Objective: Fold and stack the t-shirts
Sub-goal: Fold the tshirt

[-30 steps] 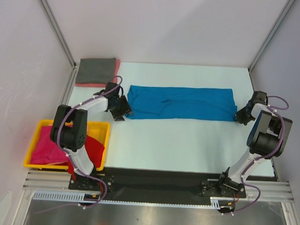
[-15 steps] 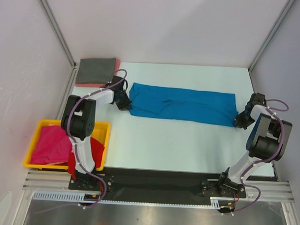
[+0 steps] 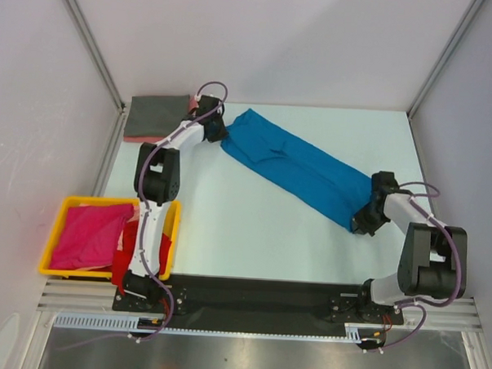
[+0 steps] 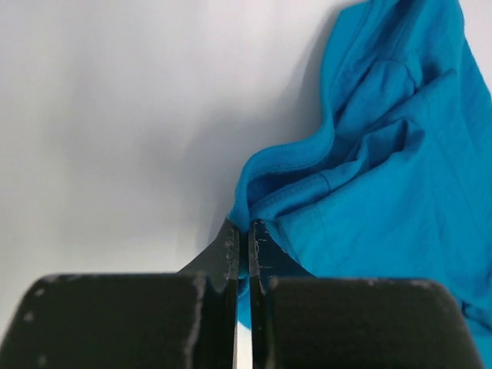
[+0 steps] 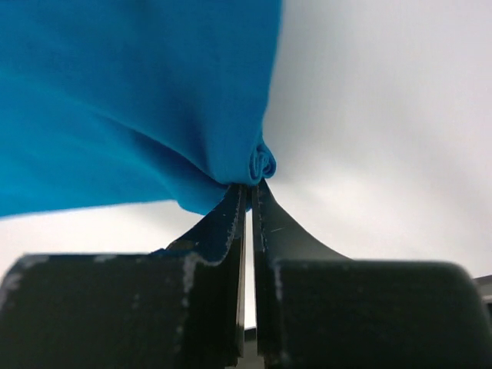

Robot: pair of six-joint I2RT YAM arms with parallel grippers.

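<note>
Blue shirt (image 3: 300,166) lies diagonally, upper left to lower right, left gripper (image 3: 222,134) and right gripper (image 3: 360,222) each pinching an end. Also one grey (image 3: 157,115), one pink (image 3: 146,138), one magenta (image 3: 89,235), one red (image 3: 122,265).

Top camera: high behind arm bases (image 3: 143,288), looks down over whole table (image 3: 252,226). Wrist cameras: very close, low, looking along own fingers (image 4: 228,257) (image 5: 267,231) at opposite ends of blue t-shirt (image 3: 300,164) (image 4: 384,154) (image 5: 131,92), shared with top.
</note>
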